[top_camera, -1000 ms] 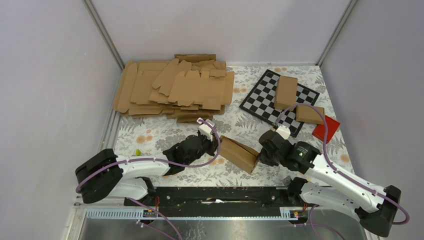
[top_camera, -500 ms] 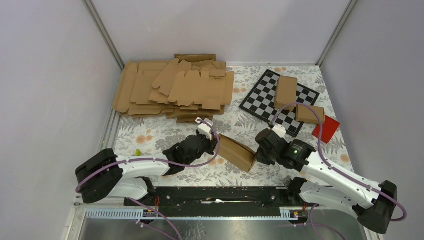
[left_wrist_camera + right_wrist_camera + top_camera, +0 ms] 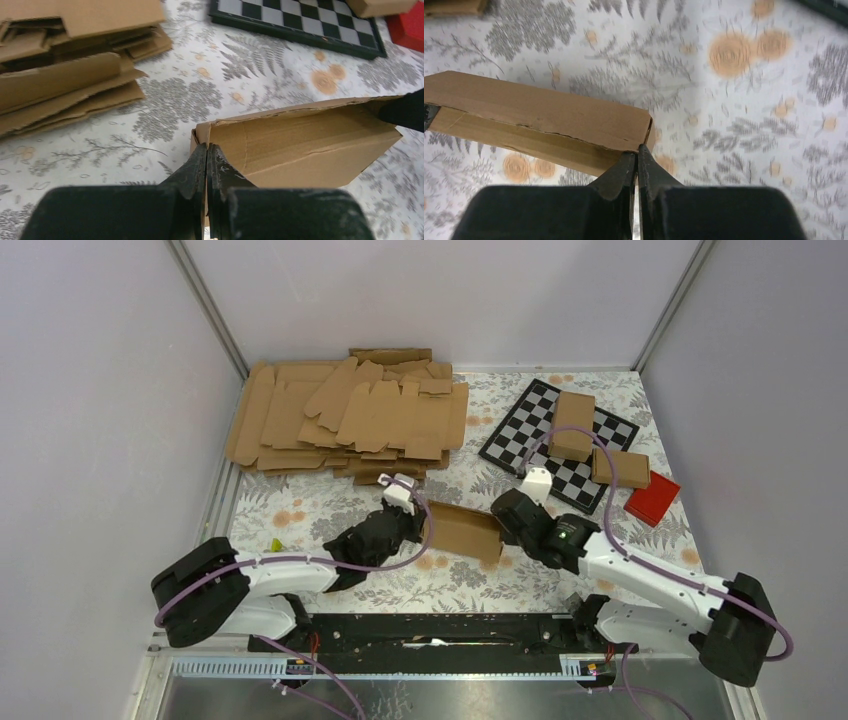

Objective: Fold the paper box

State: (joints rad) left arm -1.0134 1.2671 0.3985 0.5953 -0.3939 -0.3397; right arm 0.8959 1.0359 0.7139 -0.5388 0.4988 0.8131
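The box [image 3: 462, 530] is turning straighter and sliding closer to the checkerboard [image 3: 520, 435], on its near side. The left end effector [image 3: 412, 523] and right end effector [image 3: 503, 518] are each pinching one end, probably squaring it up.

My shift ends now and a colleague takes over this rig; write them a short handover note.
Left gripper: shut on the paper box, pinching its left end.
Right gripper: shut on its right end.
Box: between both grippers, over the flowered table.
Done: sheet shaped into an oblong carton.
Left: check and close the end flaps; their state is not visible.
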